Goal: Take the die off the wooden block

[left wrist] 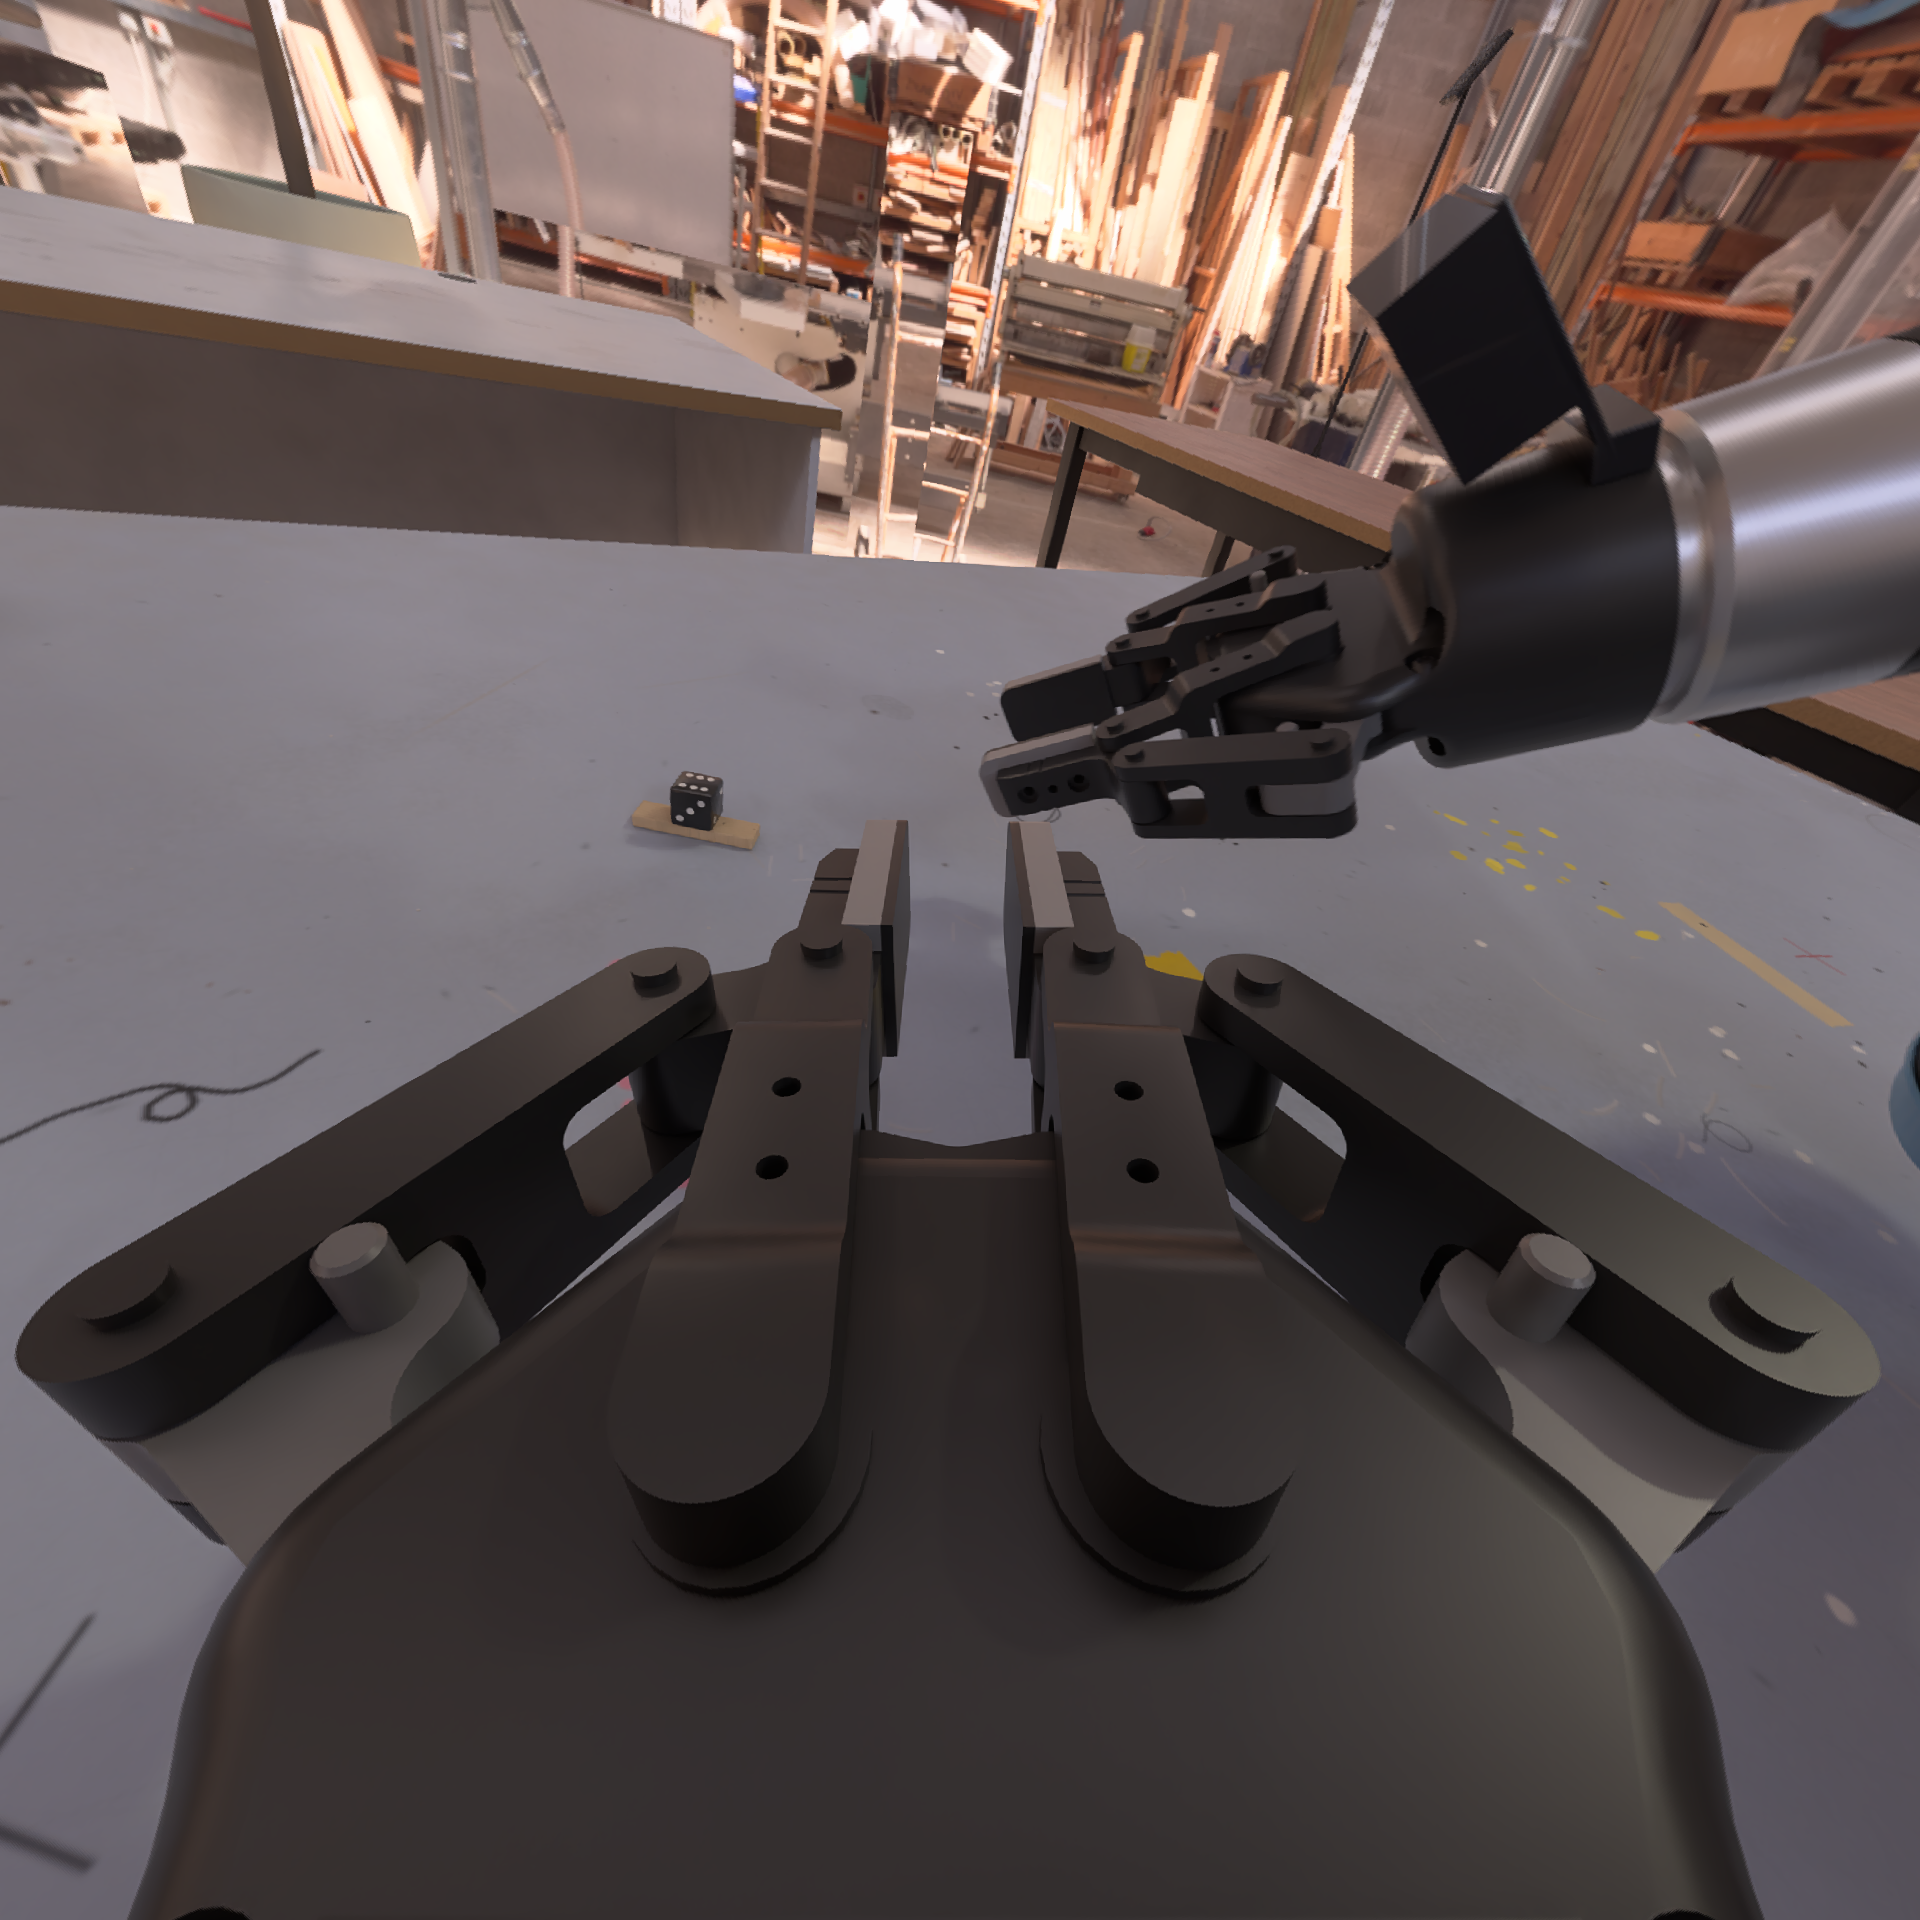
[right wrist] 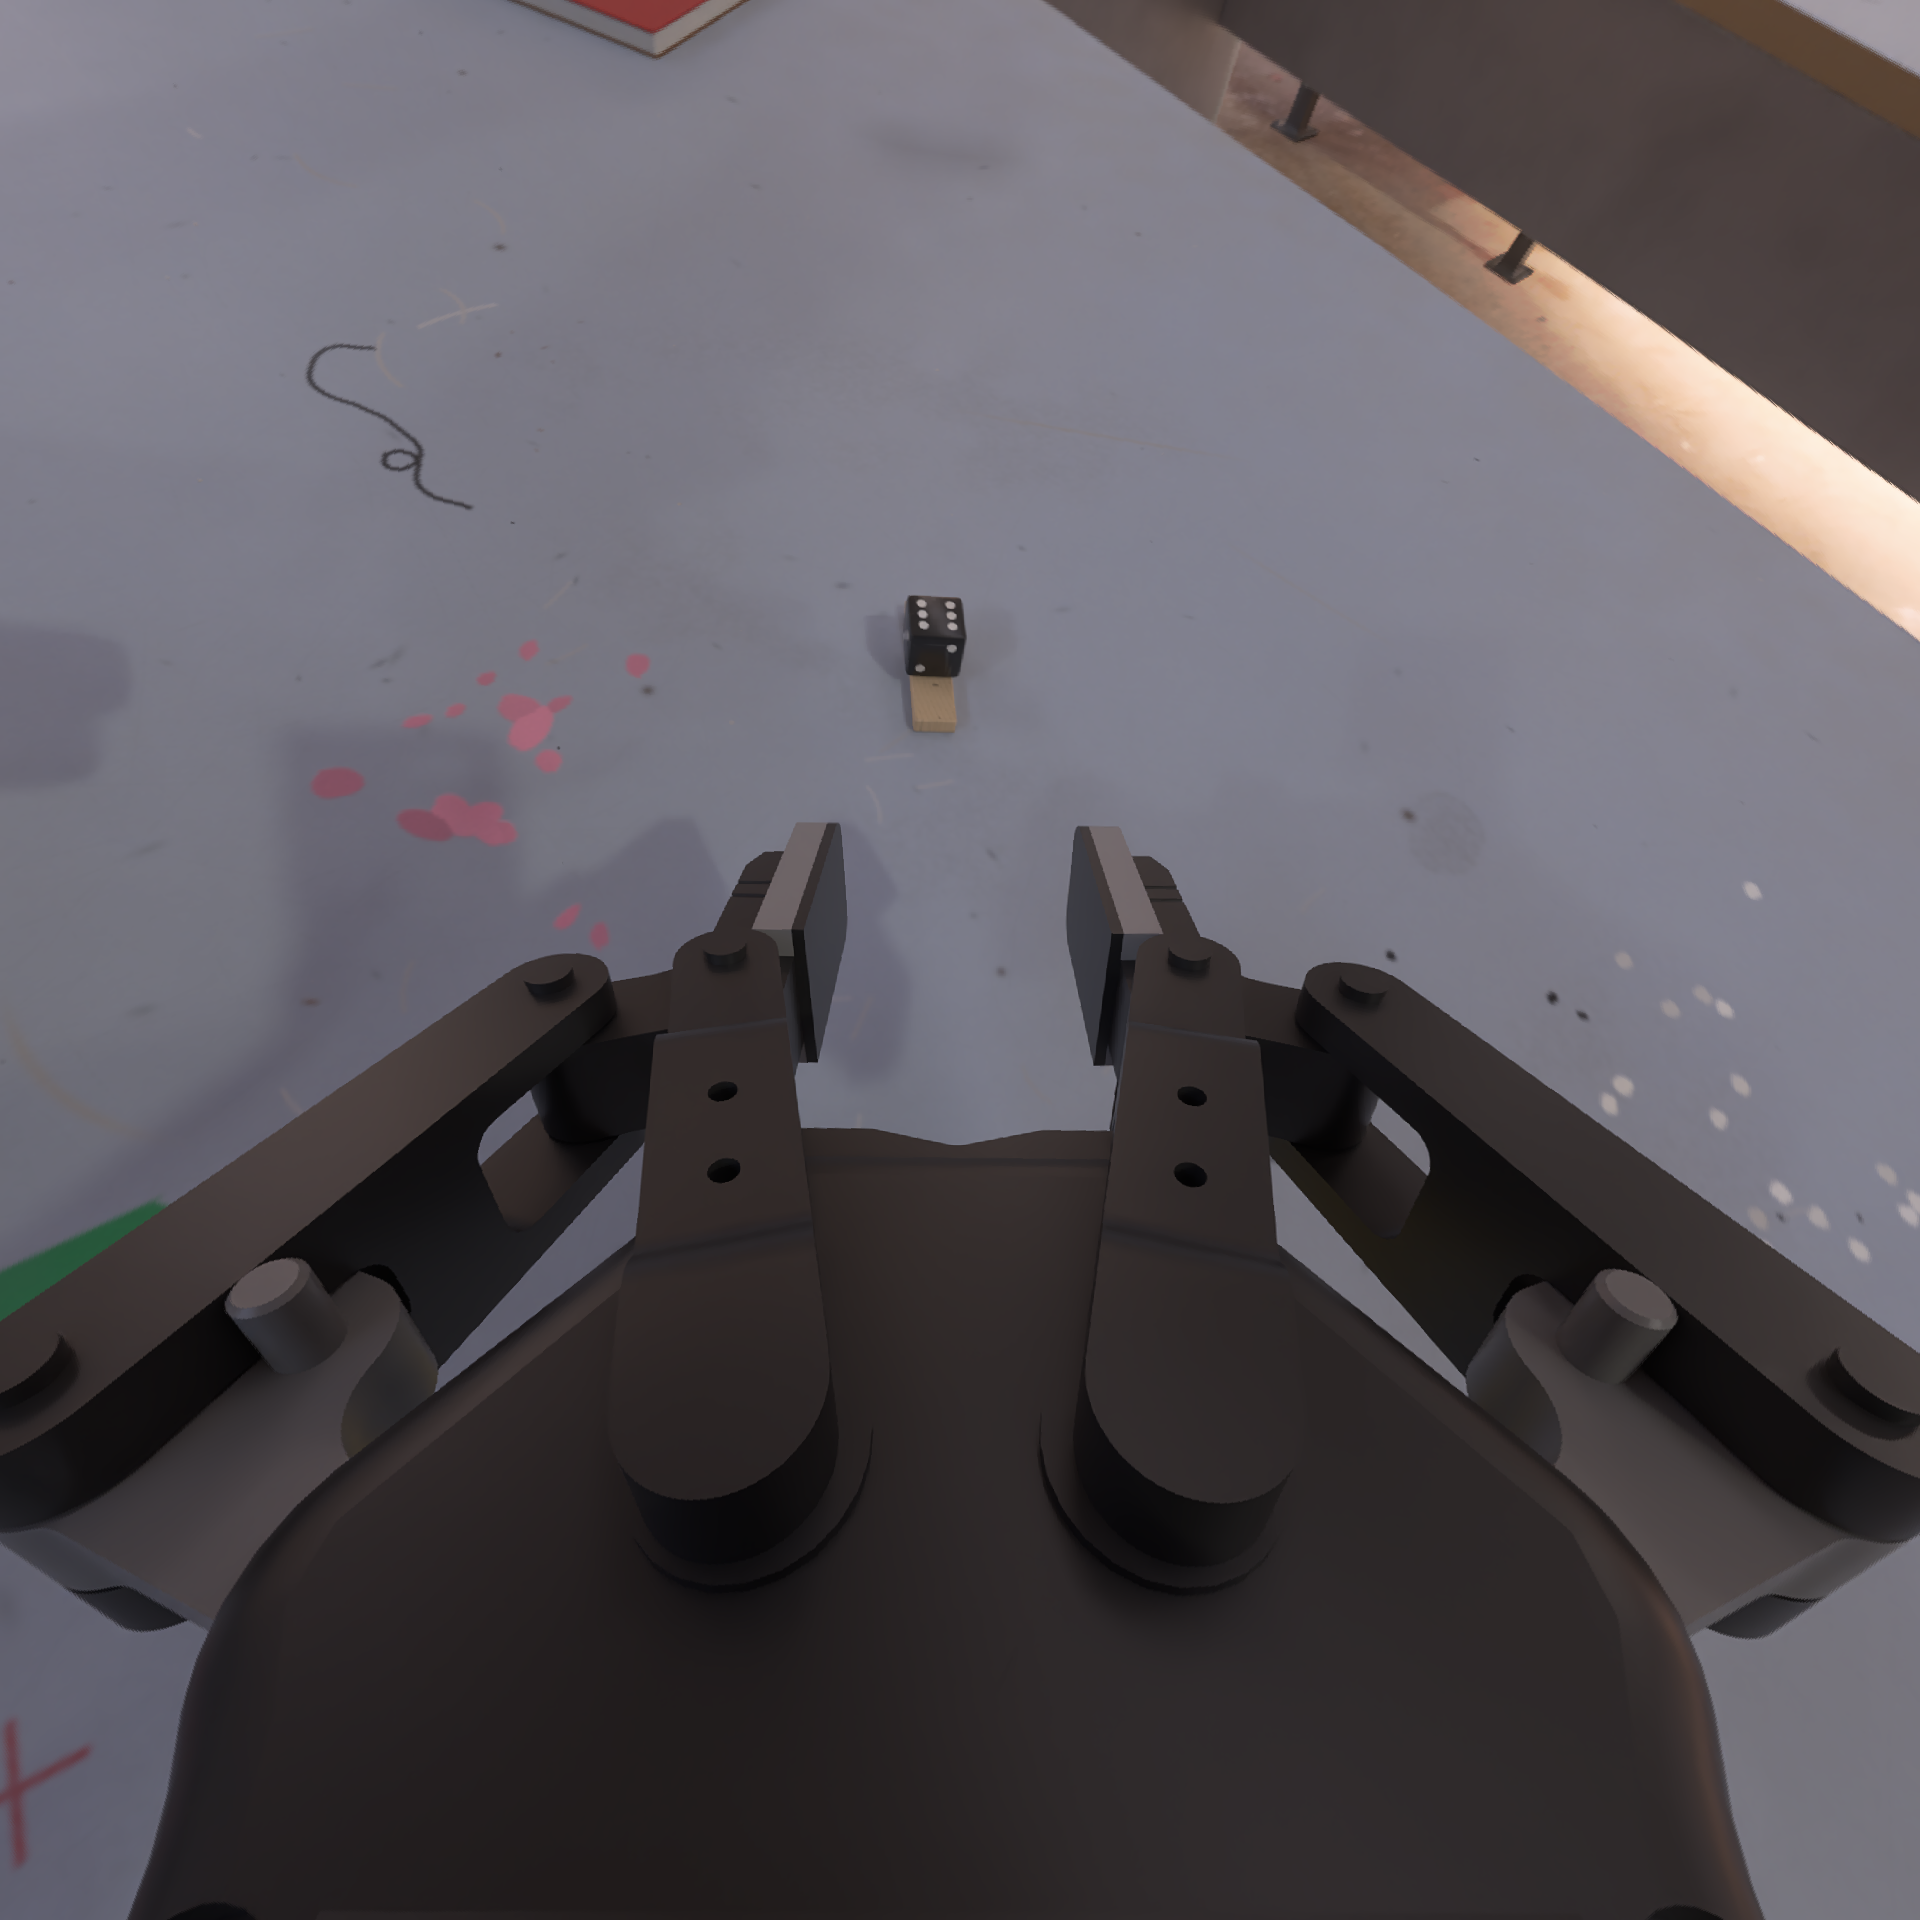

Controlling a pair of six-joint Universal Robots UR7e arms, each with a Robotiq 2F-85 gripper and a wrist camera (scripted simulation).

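Observation:
A black die (left wrist: 696, 800) with white pips sits on a flat wooden block (left wrist: 732, 830) on the grey table. In the right wrist view the die (right wrist: 935, 634) rests on the middle of the block (right wrist: 932, 707), straight ahead of my right gripper (right wrist: 956, 842). The right gripper is open and empty, above the table and short of the block. My left gripper (left wrist: 956, 836) is open by a narrow gap and empty; the die lies ahead and to its left. The right gripper also shows in the left wrist view (left wrist: 1013, 743), hovering at the right.
The grey table (left wrist: 312, 831) bears scribbles and paint spots, pink (right wrist: 525, 722) and yellow (left wrist: 1507, 857). A red-topped board (right wrist: 665, 16) lies at the far edge, a green patch (right wrist: 73, 1252) at the left. The table's edge (right wrist: 1558, 416) runs along the right; other benches stand beyond.

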